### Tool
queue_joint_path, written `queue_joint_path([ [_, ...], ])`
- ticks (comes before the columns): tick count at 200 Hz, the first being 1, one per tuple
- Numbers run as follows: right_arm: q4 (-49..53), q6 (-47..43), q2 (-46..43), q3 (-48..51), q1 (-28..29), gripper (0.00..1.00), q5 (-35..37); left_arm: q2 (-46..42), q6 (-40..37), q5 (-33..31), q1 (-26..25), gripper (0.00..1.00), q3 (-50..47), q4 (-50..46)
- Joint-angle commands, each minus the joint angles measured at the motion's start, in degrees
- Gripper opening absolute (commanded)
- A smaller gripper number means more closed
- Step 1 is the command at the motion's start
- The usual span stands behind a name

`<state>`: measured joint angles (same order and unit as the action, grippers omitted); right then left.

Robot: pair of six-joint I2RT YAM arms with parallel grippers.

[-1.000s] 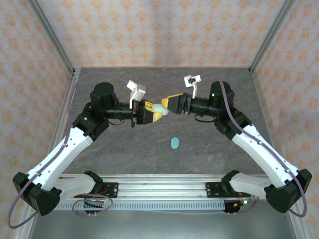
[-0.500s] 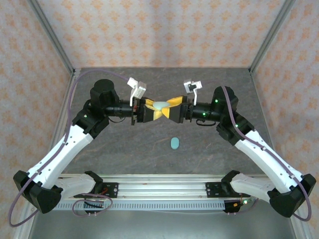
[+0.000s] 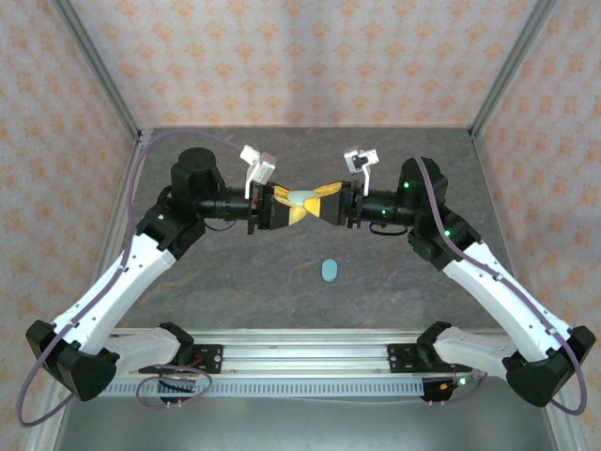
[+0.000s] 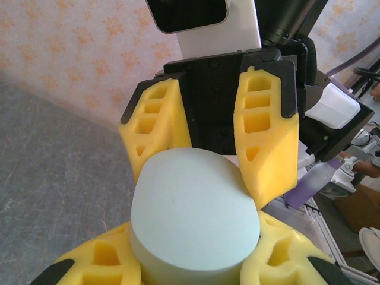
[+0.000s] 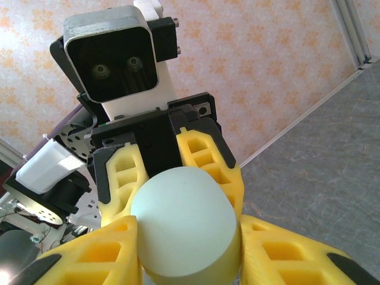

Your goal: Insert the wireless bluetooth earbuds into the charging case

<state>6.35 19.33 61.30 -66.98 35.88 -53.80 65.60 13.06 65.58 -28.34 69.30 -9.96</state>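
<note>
Right gripper has closed since a second ago, so both sets of jaws now meet on the charging case, held in mid-air above the bench. Its near end is clamped by the left gripper, and the right gripper clamps the far end. Can't tell if any earbuds are inside. Risk imo: it's a smooth rounded shell with two arms on it, so any mismatched pull and it squirts out, dropping by the other teal oval.

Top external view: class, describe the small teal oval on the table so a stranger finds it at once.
On the dark grey stone-patterned table, look nearer the arm bases than where the left pincer and right pincer meet in mid-air. A small pale-teal oval plastic piece lies flat, alone. Unlike the pale-teal oval case clamped between them, it is untouched.
</note>
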Motion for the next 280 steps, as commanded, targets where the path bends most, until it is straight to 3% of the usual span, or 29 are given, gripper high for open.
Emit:
queue_joint_path([
  [1, -0.14, 4.12, 1.37, -1.3, -1.2, 0.3, 5.88, -0.15, -1.61, 2.94, -0.77, 0.04, 2.58, 0.6],
  [44, -11.68, 17.45, 2.18, 2.3, -5.06, 0.24, 3.62, -0.13, -3.43, 3.32, -0.77, 0.04, 3.23, -1.4],
  [69, -13.17, 20.83, 3.03, 2.03, -5.19, 0.32, 2.51, 0.12, -3.83, 3.24, -0.79, 0.04, 3.26, -1.58],
  [118, -7.72, 21.56, 3.04, 2.06, -5.2, 0.56, 5.96, 0.82, -3.85, 3.31, -0.79, 0.03, 3.89, -1.29],
  [199, -14.89, 25.45, 1.15, 6.31, -5.16, 0.66, 3.92, 1.56, -3.75, 2.6, -0.76, 0.03, 4.1, -1.45],
  [280, -16.11, 21.83, 0.62, 8.45, -2.88, 0.71, 1.97, 2.52, -2.61, 2.42, -0.75, 0.03, 4.75, -0.61],
])
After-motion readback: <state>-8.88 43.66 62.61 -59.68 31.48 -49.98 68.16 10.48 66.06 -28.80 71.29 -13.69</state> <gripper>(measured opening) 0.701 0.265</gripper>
